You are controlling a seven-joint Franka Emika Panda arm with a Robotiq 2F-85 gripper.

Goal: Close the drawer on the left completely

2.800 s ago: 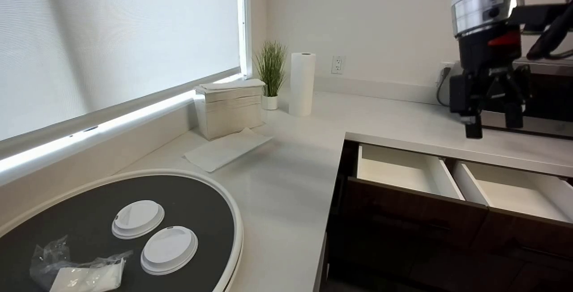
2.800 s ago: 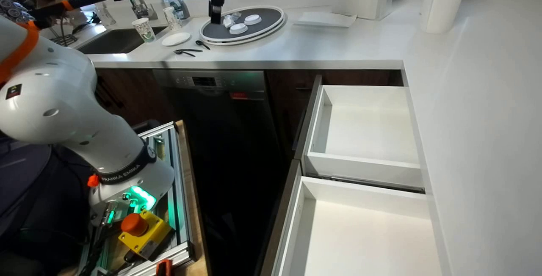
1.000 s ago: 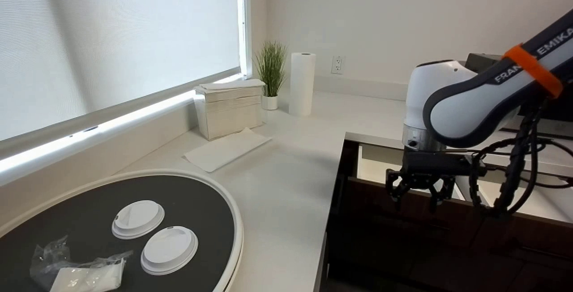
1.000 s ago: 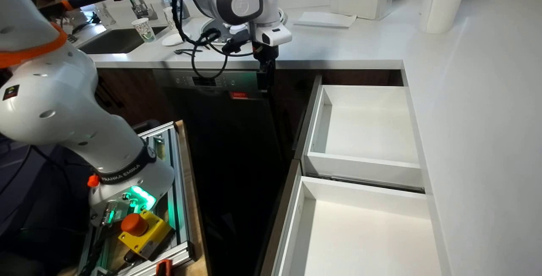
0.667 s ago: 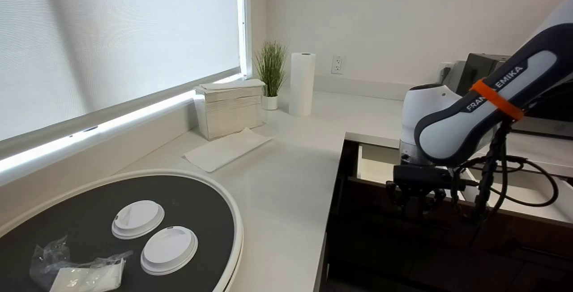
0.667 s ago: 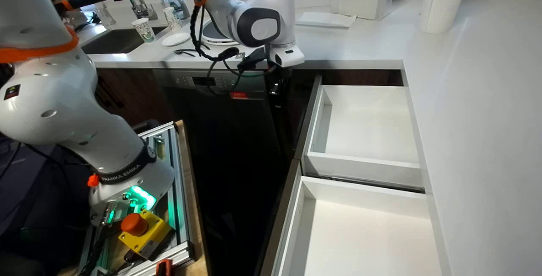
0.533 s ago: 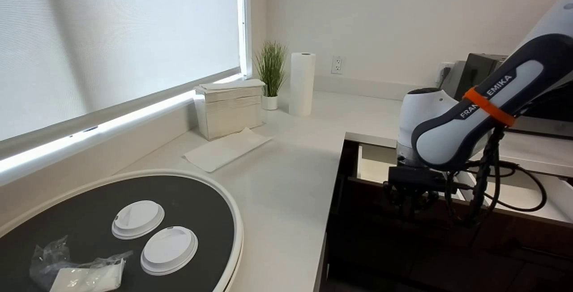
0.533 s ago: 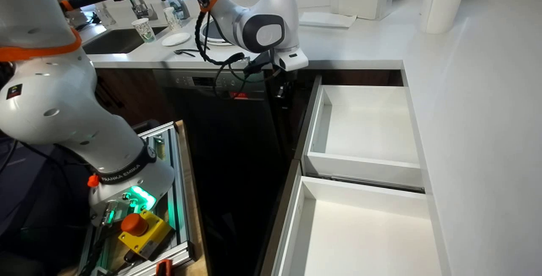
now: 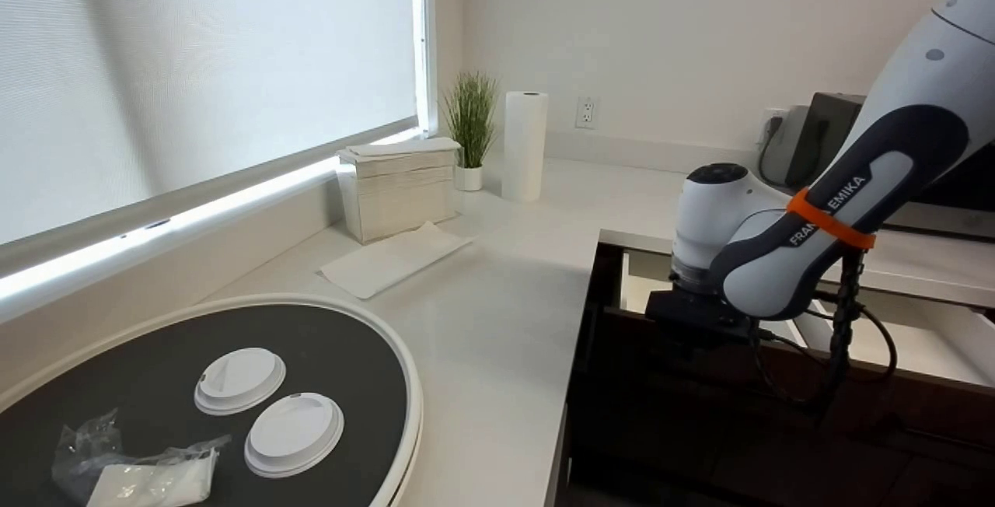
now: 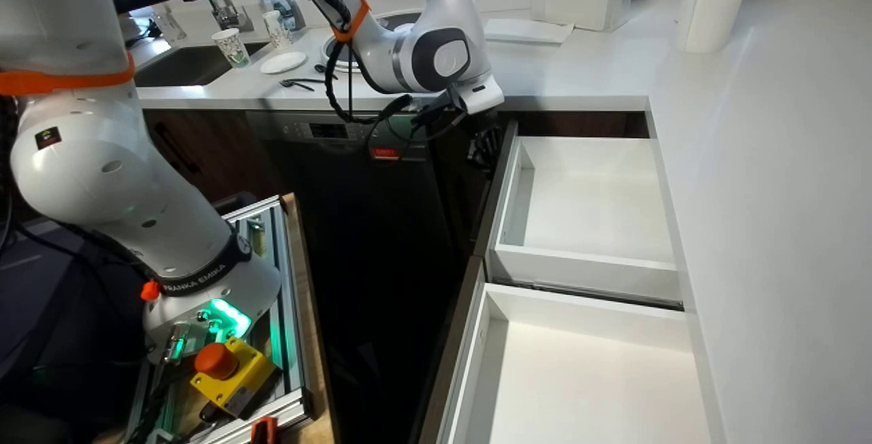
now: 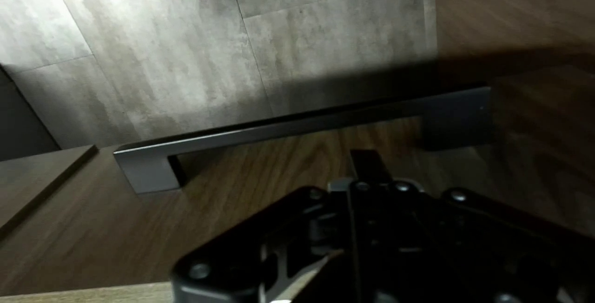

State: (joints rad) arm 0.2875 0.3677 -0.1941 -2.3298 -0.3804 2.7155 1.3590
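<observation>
- Left drawer: pulled out, just right of the hand in an exterior view; its front runs near to far.
- Hand clenched, grasping nothing; contact unconfirmed.
- Closing likely needs a square, rightward push.

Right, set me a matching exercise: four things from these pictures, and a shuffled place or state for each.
Things
1. White paper-towel roll
2. Round white plastic lids
3. Orange-red round button
4. Dark-fronted, pale-walled left drawer

Places and states
A. Pulled open
B. On the yellow box
C. Beside the green grass-like potted plant
D. On the round dark-topped tray

Pairs: 1-C; 2-D; 3-B; 4-A
</observation>
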